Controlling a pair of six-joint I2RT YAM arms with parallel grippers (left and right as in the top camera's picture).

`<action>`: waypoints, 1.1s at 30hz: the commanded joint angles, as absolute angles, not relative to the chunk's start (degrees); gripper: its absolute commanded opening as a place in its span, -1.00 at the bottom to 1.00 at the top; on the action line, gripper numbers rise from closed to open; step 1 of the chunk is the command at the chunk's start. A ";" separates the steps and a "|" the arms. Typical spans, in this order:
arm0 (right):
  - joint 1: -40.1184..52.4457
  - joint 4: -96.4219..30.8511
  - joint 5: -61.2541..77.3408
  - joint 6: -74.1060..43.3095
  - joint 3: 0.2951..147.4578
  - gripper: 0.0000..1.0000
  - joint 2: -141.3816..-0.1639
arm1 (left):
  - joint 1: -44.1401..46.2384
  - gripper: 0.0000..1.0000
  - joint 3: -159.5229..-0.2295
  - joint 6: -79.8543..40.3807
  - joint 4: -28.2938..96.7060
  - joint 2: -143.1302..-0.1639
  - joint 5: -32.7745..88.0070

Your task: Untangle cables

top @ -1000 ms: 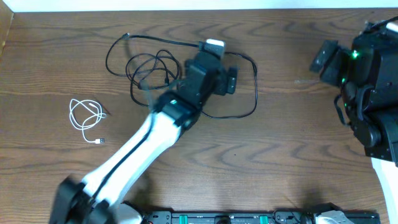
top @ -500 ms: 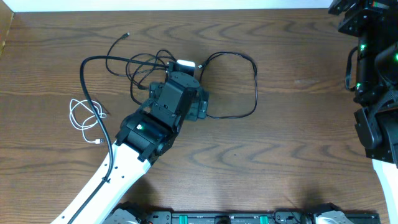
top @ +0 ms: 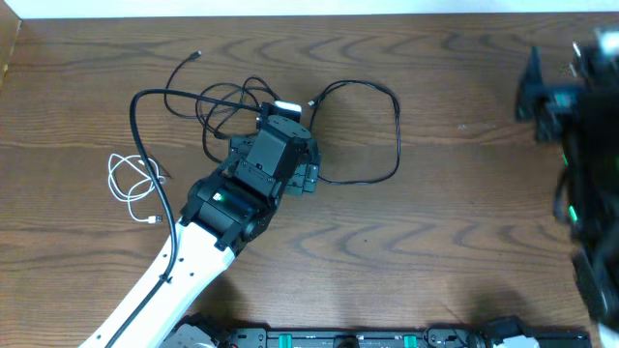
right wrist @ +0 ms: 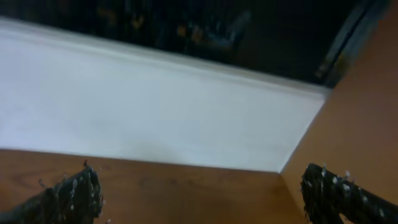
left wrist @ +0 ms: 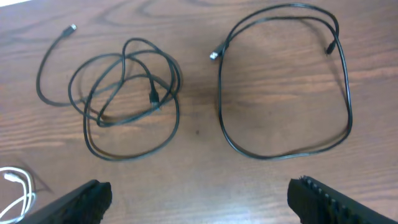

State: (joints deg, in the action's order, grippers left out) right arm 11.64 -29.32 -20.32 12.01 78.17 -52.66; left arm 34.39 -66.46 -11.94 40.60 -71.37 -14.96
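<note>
Two black cables lie apart on the wooden table. One is a tangled coil [top: 227, 121] [left wrist: 124, 99] at the left; the other is a wide loop [top: 372, 135] [left wrist: 283, 87] at the right, its plugs near the top. A short white cable [top: 131, 182] [left wrist: 15, 186] is coiled further left, on its own. My left gripper [top: 290, 150] [left wrist: 199, 202] hovers high between the two black cables, open and empty. My right gripper [right wrist: 202, 199] is open with nothing in it and faces the wall at the table's far right corner.
The left arm's own thick black wire [top: 145, 145] arcs over the table beside the white cable. The right arm [top: 580, 155] is a blurred dark mass at the right edge. A white wall [right wrist: 155, 106] borders the table's far side.
The left gripper has pulled back left and toward the near side, off the looped cable, then nearly stopped. The right arm has kept swinging at the right edge and is blurred.
</note>
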 commanded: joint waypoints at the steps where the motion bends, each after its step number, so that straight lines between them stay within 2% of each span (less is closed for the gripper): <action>1: 8.14 -29.36 -14.11 13.78 71.40 0.99 -42.48 | 34.30 0.89 -66.65 -11.60 40.71 -71.59 -15.73; 8: 1.45 -31.81 -10.11 10.68 65.54 0.99 -28.91 | 34.30 0.89 -66.65 -11.60 40.71 -71.59 -15.73; 14: 0.75 -31.97 -1.52 6.20 65.54 0.99 -20.34 | 34.30 0.89 -66.65 -11.60 40.71 -71.59 -15.73; 22: 0.73 -33.67 -0.93 6.24 67.07 0.99 -6.44 | 34.30 0.89 -66.65 -11.60 40.71 -71.59 -15.73; 33: -0.49 -36.32 -2.98 6.28 75.64 0.99 -1.02 | 34.30 0.89 -66.65 -11.60 40.71 -71.59 -15.73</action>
State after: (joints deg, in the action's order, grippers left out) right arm 0.62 -35.99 -1.89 6.90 74.67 -1.37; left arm 34.39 -66.46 -11.94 40.53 -71.37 -14.96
